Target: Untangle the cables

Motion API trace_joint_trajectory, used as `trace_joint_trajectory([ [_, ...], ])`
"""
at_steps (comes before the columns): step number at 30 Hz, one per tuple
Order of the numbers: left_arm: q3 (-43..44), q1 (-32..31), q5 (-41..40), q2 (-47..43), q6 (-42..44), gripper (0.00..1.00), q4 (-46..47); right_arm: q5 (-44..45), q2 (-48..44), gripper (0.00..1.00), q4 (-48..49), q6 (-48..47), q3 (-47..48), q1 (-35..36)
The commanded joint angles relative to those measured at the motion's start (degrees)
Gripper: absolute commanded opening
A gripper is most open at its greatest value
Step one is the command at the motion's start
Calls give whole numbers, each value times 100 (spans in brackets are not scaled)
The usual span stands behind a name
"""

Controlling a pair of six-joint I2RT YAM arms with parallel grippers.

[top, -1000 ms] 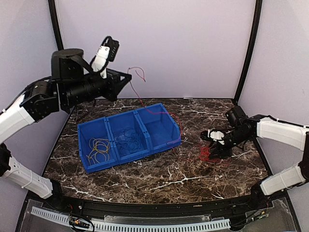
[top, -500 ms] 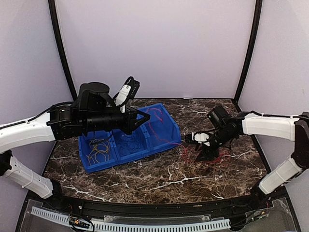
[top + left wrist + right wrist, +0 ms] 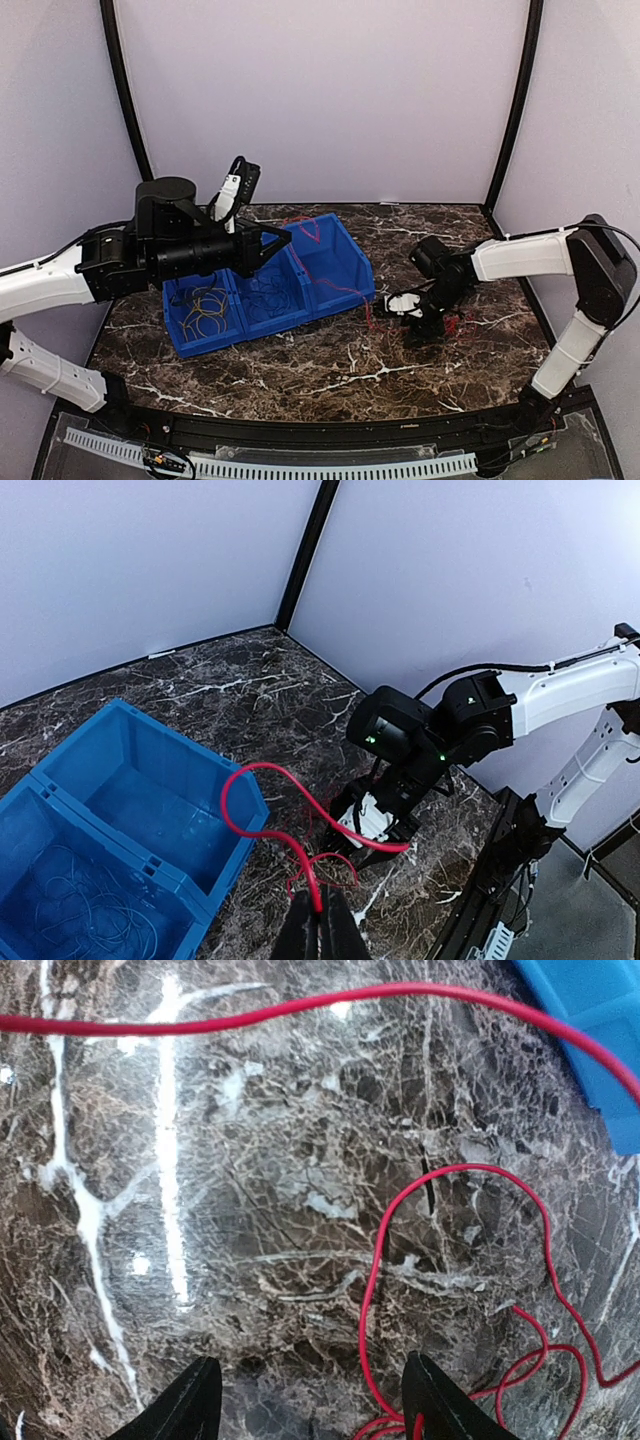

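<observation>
Thin red cable [image 3: 150, 1028]: pinched in the pressed-together left gripper [image 3: 320, 925] over the blue three-compartment plastic bin [image 3: 335, 255]; its coils lie on the dark marble tabletop [image 3: 300, 370] under the spread right gripper [image 3: 312, 1380]. Yellow-tan cable bunch [image 3: 205, 308]: left compartment. Apparently blue wire bunch [image 3: 90, 910]: middle compartment.

A dark marble-patterned table [image 3: 200, 1210] with white veins lies under the right gripper [image 3: 315, 1405]. Beyond it rise plain pale lilac walls [image 3: 330, 90], black posts [image 3: 517, 100] standing at their corners. Lighting is even.
</observation>
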Motion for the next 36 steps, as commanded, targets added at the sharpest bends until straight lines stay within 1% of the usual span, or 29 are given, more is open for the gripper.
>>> trace_joint_trajectory([
  [1, -122, -26, -57, -73, -82, 0, 215, 154, 391, 63, 383, 152, 214, 48],
  [3, -128, -26, -51, -78, -100, 0, 201, 209, 521, 61, 486, 191, 248, 55],
  [4, -141, -26, -64, -88, -99, 0, 185, 219, 577, 57, 523, 192, 257, 54],
  [5, -154, -26, -83, -106, -98, 0, 185, 220, 659, 47, 527, 179, 284, 55],
  [7, -170, -26, -154, -145, -98, 0, 173, 126, 792, 12, 298, 221, 427, 55],
  [8, -185, -26, -223, -165, -98, 0, 167, 2, 802, 0, 130, 260, 532, 55],
  [10, -188, -26, -350, -224, -86, 0, 141, -557, 639, 0, -395, 368, 782, 50],
  [12, -218, -26, -467, -284, -50, 0, 122, -1416, 325, 0, -1101, 379, 1161, 47],
  [14, -262, -26, -582, -320, -11, 0, 114, -2297, 59, 0, -1800, 432, 1756, -19],
  [16, -274, -27, -641, -303, 33, 0, 111, -2961, -24, 0, -2233, 731, 2198, -129],
  [17, -273, -26, -640, -276, 51, 0, 129, -3084, 16, 0, -2345, 1033, 2331, -179],
  [19, -283, -26, -628, -228, 67, 0, 192, -2824, 294, 0, -2453, 1902, 2557, -246],
  [20, -288, -26, -608, -199, 68, 0, 211, -2774, 504, 0, -2741, 2073, 2707, -285],
  [22, -296, -26, -569, -170, 54, 0, 248, -3169, 866, 0, -3477, 1944, 2907, -418],
  [23, -304, -26, -556, -160, 52, 0, 271, -3378, 869, 0, -3655, 1832, 2886, -486],
  [26, -346, -26, -618, -177, 90, 0, 298, -3452, 560, 0, -3669, 1828, 2805, -649],
  [28, -373, -27, -667, -197, 127, 0, 326, -3768, 437, 0, -3926, 1665, 2914, -811],
  [30, -425, -26, -705, -217, 190, 0, 397, -3232, 219, 0, -3600, 1957, 2730, -832],
  [31, -464, -26, -719, -210, 222, 0, 449, -3217, 119, 0, -3610, 1846, 2647, -852],
  [33, -503, -28, -722, -154, 324, 0, 472, -3913, 56, 0, -4098, 1211, 2645, -950],
  [34, -519, -27, -698, -72, 409, 0, 474, -4344, 82, 2, -4335, 918, 2674, -969],
  [35, -573, -30, -583, 32, 459, 0, 495, -4723, 102, 3, -4396, 846, 2653, -968],
  [36, -598, -28, -501, 99, 516, 0, 596, -4822, 123, 4, -4402, 790, 2640, -954],
])
